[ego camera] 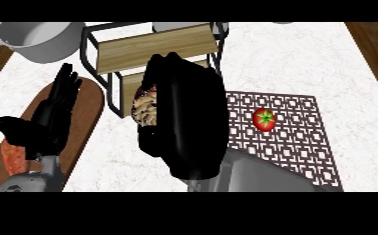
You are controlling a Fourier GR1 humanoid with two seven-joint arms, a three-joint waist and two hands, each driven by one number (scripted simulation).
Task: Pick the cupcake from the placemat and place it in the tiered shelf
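Bright, even light — the white counter glare-free, shadows faint and soft.

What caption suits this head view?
Right black hand carries a brown frosted cupcake toward the wooden tiered shelf.

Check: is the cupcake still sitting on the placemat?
No. The right hand holds the cupcake beside the tiered shelf; only a tomato sits on the placemat.

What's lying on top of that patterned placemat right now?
A red tomato lies on the placemat. The robot's right hand covers its left part, so nothing can be seen there. That hand holds the cupcake beside the tiered shelf.
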